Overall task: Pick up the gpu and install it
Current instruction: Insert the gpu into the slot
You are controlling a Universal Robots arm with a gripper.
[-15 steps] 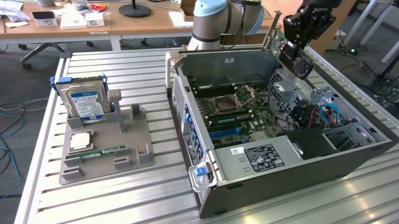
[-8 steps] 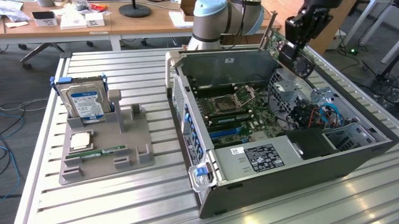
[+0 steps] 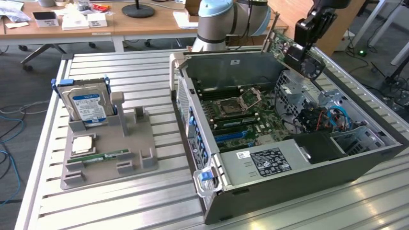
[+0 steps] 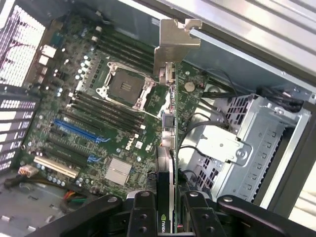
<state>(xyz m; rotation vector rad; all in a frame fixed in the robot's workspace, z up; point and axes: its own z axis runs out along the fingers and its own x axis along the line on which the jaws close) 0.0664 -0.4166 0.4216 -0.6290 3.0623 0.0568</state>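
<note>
Firmly gripped by the jaws (image 3: 300, 45), the thin green silver-bracketed gpu (image 3: 279, 40) hangs upper right, lengthwise over the green motherboard (image 3: 233, 112).

Slatted metal worktop (image 3: 115, 206): open computer case (image 3: 288, 187) sits below gripper (image 3: 301, 45); grey parts tray (image 3: 121, 139) well apart.

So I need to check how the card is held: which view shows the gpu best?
The exterior view: the gpu shows its green board and black fan face there, tilted, held by the gripper above the open computer case. The wrist view gives it edge-on in the gripper, silver bracket at the far end.
</note>
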